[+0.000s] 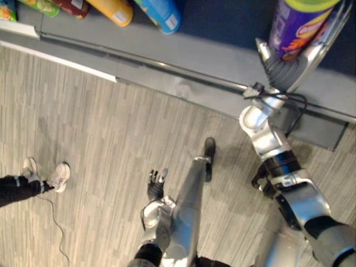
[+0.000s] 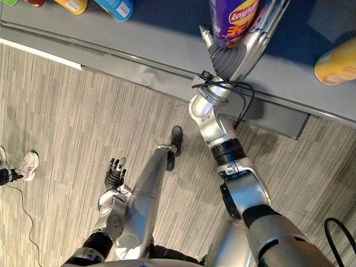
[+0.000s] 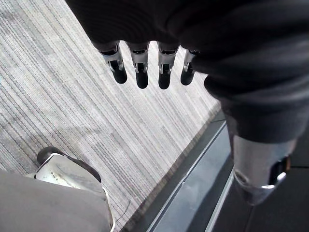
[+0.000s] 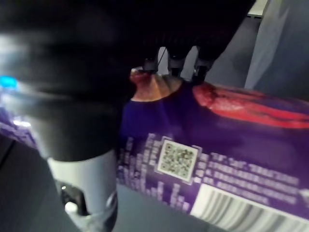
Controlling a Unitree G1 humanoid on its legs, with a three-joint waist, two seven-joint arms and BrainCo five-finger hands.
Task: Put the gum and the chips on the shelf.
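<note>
Right hand [image 2: 247, 47] is open around the chips can [image 2: 233, 19] standing on the shelf [image 2: 156, 39]. I'm worrying about it toppling if bumped. Left hand [image 2: 115, 173] is hanging slack, empty.

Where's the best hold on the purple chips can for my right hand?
Round its mid-body, from the side. The purple chips can is a tall round tube, so a sideways wrap across its width suits it, and the right hand is open beside it now at the shelf.
</note>
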